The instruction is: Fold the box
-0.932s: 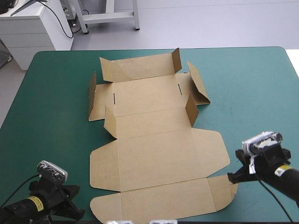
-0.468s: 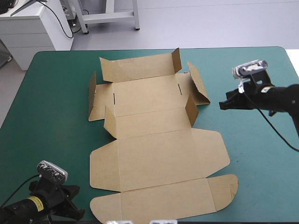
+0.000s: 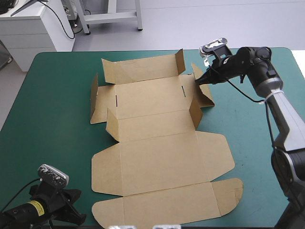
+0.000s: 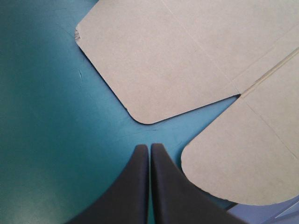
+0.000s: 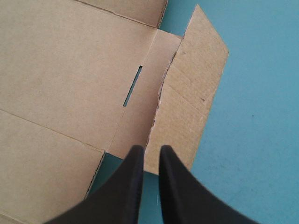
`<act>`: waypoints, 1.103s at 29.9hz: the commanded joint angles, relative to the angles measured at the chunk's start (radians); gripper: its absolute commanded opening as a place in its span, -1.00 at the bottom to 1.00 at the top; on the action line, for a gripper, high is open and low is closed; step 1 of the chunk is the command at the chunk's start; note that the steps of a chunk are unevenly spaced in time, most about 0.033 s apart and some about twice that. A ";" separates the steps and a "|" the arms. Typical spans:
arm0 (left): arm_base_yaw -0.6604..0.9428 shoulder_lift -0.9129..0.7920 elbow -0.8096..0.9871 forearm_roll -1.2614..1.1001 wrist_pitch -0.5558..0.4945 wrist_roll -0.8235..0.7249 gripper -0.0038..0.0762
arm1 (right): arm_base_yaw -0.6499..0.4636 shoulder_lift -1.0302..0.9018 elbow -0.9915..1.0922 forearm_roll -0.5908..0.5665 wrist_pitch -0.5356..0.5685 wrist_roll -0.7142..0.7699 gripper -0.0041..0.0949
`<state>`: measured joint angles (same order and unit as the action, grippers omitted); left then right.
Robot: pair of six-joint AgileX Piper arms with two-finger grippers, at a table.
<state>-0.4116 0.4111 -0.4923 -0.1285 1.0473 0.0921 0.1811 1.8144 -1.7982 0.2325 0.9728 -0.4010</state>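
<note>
A brown box [image 3: 157, 157], an unfolded sheet, lies across the middle of the teal-green surface [image 3: 57, 95]. Most panels are flat, and several flaps at its 12 o'clock end are raised. The right tool [image 5: 150, 149] is at the box's 2 o'clock side, its black fingers all but closed with nothing between them, above a tilted side flap [image 5: 187, 107], beside a narrow slot [image 5: 132, 86]. The left tool [image 4: 149, 147], fingers pressed together and gripping nothing, sits over bare cover at the surface's 7 o'clock, with rounded box flaps just ahead, not touching.
</note>
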 commanded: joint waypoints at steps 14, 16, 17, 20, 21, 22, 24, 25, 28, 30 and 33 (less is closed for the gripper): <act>-0.003 0.007 -0.024 -0.010 -0.041 -0.002 -0.92 | 0.129 0.228 -0.328 -0.256 0.097 0.191 0.29; -0.003 0.007 -0.024 -0.010 -0.041 -0.002 -0.92 | 0.140 0.242 -0.330 -0.292 0.107 0.221 0.29; -0.003 0.007 -0.024 -0.010 -0.041 -0.002 -0.92 | 0.142 0.254 -0.330 -0.317 0.109 0.247 0.29; -0.003 0.007 -0.024 -0.010 -0.041 -0.002 -0.92 | 0.144 0.276 -0.330 -0.383 0.125 0.298 0.29; -0.003 0.007 -0.024 -0.010 -0.041 -0.002 -0.92 | 0.144 0.282 -0.330 -0.395 0.127 0.310 0.29; -0.003 0.007 -0.024 -0.010 -0.041 -0.002 -0.92 | 0.144 0.288 -0.330 -0.408 0.127 0.324 0.29; -0.003 0.007 -0.024 -0.010 -0.041 -0.002 -0.92 | 0.144 0.297 -0.330 -0.410 0.122 0.331 0.29; -0.003 0.007 -0.024 -0.010 -0.041 -0.002 -0.92 | 0.144 0.299 -0.330 -0.412 0.115 0.333 0.29; -0.003 0.007 -0.024 -0.010 -0.041 -0.002 -0.92 | 0.144 0.306 -0.330 -0.436 0.096 0.349 0.29; -0.003 0.007 -0.024 -0.010 -0.041 -0.002 -0.92 | 0.144 0.311 -0.330 -0.477 0.095 0.366 0.28; -0.003 0.007 -0.024 -0.010 -0.041 -0.002 -0.92 | 0.144 0.322 -0.330 -0.513 0.093 0.389 0.25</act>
<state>-0.4116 0.4111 -0.4923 -0.1246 1.0504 0.0921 0.3260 2.1871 -2.0934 -0.2244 1.0999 -0.0327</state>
